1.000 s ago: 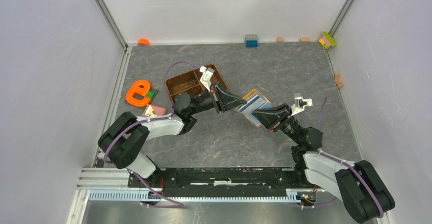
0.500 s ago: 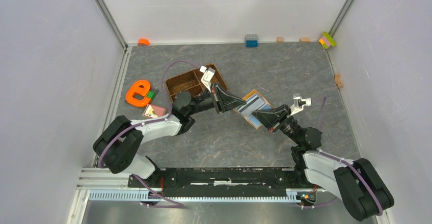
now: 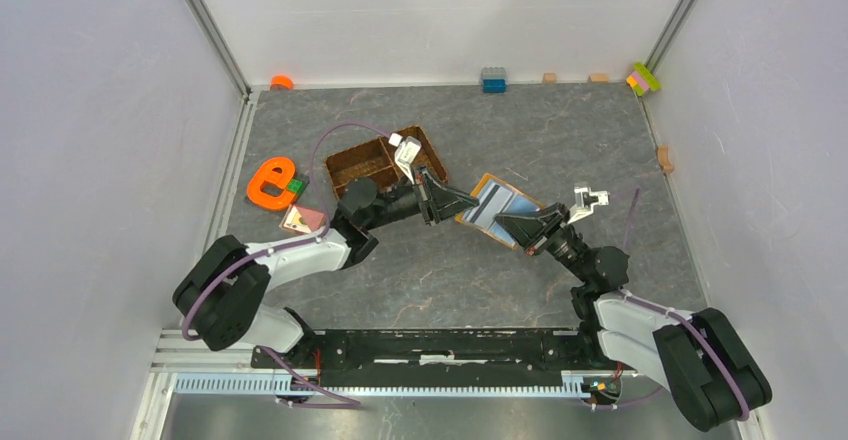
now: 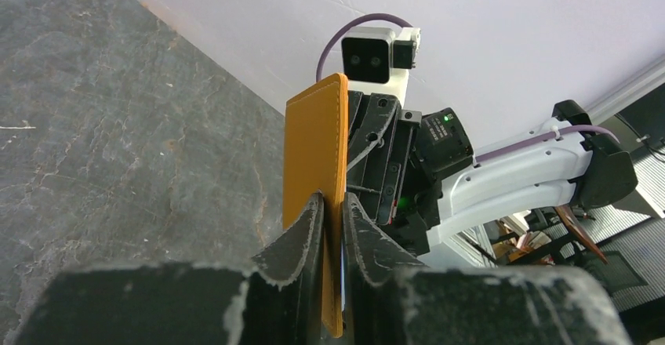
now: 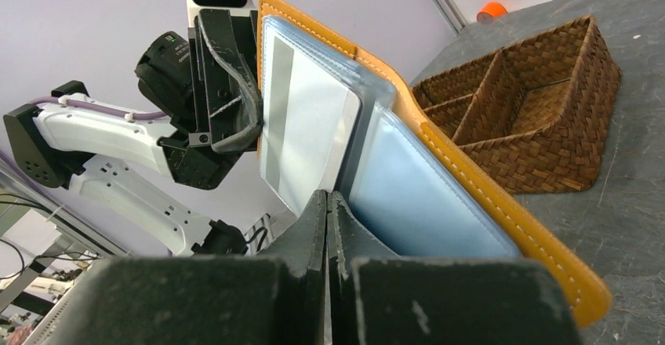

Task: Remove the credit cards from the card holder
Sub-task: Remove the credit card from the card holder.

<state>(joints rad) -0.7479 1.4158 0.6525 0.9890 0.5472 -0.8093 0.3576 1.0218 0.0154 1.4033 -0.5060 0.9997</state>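
Right end effector [image 5: 325, 197] pinched shut on top credit card [image 5: 306, 129] corner. Open card holder [image 5: 470, 188], midair over desk [image 3: 600, 140], lies near its middle, long axis roughly 10-to-4. Left end effector [image 4: 332, 208] clamps its 9 o'clock edge.

We see a brown woven divided tray [image 3: 355, 148], an orange e-shaped toy [image 3: 271, 182] to its left, and a blue brick [image 3: 493, 79] against the back wall.

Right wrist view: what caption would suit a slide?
Right gripper pinches a card in the open wallet, held by the left gripper; woven tray behind.
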